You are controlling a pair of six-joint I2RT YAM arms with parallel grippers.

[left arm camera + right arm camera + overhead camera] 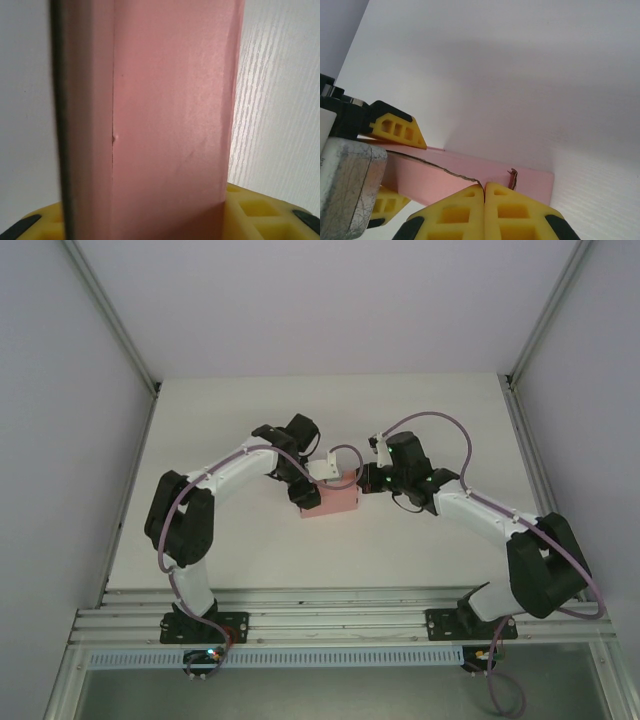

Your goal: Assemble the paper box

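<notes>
**Pink box between two arms at mid-table**

In the top view the paper box (330, 503) sits at the centre of the frame as a small pale pink rectangular block, on or just above the white table (250, 550); which of the two I cannot tell. The left gripper (303, 492) meets it from the upper left, and the right gripper (366, 480) touches its upper right corner. Both arms bend inward from their bases on the aluminium rail (330, 600) at the bottom of the frame, and a purple cable (440, 420) loops above the right arm.

In the left wrist view the paper box (170, 125) runs up the middle of the frame, with one crease down its left part. The yellow fingers (260, 212) show at the lower corners on either side of the card, so this pincer is part open around the box.

In the right wrist view the paper box (435, 175) lies as a long pink band across the lower middle, its near edge slightly ragged. The left arm's yellow fingers (397, 130) show at the left, one above and one below the band. The right gripper (484, 192) has its two yellow tips pressed together with no gap, right against the box's near edge, beside a thin upright flap edge (513, 177). Whether any card is pinched between those tips I cannot tell
</notes>
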